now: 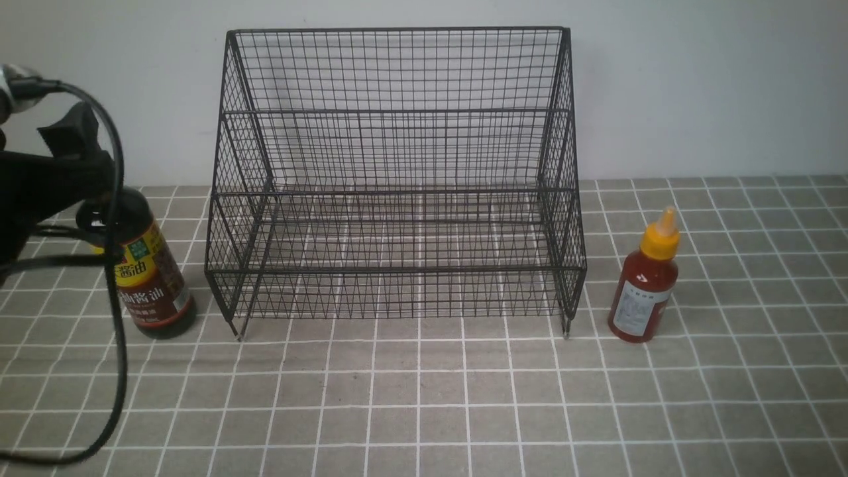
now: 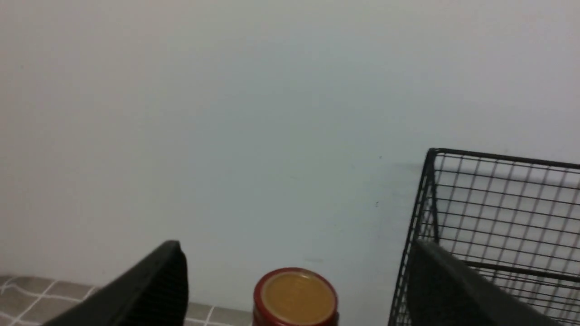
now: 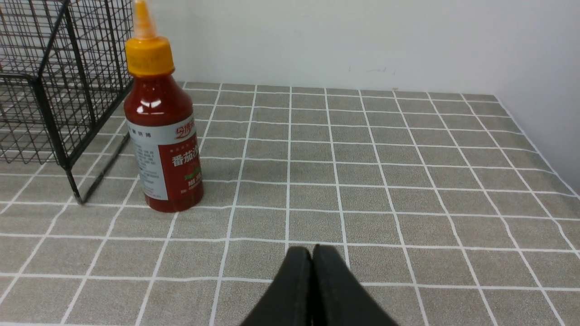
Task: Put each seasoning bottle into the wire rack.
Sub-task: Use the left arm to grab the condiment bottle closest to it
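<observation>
The black wire rack (image 1: 397, 179) stands empty in the middle against the wall. The tall dark soy sauce bottle (image 1: 156, 281) stands upright on the table just left of it. My left arm (image 1: 46, 182) hides the bottle's top in the front view. In the left wrist view my left gripper (image 2: 297, 248) is open, with its fingers (image 2: 158, 283) wide apart on either side of the brown cap (image 2: 295, 296), not touching it. The red sauce bottle (image 1: 646, 285) stands upright right of the rack. My right gripper (image 3: 312, 250) is shut and empty, low over the table, short of the red bottle (image 3: 163, 136).
The table is covered in grey tiles (image 1: 424, 397). A white wall (image 1: 695, 86) runs directly behind the rack. A black cable (image 1: 116, 298) loops down from my left arm in front of the soy sauce bottle. A side wall (image 3: 543, 68) bounds the table at the right.
</observation>
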Robot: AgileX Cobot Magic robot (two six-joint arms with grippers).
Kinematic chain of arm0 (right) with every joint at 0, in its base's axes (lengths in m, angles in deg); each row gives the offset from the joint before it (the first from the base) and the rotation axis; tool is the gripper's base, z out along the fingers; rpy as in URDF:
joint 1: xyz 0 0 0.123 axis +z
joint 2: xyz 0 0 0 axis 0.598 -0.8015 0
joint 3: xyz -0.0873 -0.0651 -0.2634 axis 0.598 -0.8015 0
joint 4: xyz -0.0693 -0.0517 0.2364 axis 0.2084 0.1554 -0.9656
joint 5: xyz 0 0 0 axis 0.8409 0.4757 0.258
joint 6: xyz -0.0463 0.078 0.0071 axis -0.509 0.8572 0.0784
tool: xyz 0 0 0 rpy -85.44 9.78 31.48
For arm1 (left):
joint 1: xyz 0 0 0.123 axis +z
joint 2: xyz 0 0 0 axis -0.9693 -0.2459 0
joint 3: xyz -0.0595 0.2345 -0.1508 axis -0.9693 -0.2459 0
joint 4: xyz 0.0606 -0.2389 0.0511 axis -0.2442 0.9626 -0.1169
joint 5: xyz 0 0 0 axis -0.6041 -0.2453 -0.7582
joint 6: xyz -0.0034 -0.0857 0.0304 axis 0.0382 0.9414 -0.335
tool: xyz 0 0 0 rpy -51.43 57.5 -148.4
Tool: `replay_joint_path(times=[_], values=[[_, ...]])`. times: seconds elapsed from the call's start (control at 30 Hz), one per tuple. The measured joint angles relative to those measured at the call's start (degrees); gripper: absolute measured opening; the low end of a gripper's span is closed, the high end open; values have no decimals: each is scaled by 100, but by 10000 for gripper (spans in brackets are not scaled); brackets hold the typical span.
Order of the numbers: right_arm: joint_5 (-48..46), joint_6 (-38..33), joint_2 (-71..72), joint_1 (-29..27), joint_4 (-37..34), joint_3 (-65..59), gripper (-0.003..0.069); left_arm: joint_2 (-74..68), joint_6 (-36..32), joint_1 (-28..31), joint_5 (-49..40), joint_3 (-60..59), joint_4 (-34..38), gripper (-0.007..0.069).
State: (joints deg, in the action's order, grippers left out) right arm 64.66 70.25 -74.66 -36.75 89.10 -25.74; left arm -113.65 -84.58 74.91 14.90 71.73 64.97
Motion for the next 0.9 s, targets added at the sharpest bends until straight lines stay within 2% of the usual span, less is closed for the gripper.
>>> replay_joint_path(times=[0.43, 0.47, 0.57, 0.6, 0.63, 0.77, 0.9], values=[[0, 0, 0, 0, 0, 0, -13, -1423, -27, 0, 694, 315, 241, 572], [0, 0, 0, 0, 0, 0, -13, -1479, -18, 0, 704, 317, 241, 549], [0, 0, 0, 0, 0, 0, -13, -1587, 2, 0, 704, 321, 236, 383], [0, 0, 0, 0, 0, 0, -13, -1587, 8, 0, 704, 321, 230, 369], [0, 0, 0, 0, 0, 0, -13, -1578, 22, 0, 685, 328, 200, 245], [0, 0, 0, 0, 0, 0, -13, -1402, -88, 7, 215, 414, 106, 256], [0, 0, 0, 0, 0, 0, -13, -969, -308, 11, -1101, 706, 61, 256]])
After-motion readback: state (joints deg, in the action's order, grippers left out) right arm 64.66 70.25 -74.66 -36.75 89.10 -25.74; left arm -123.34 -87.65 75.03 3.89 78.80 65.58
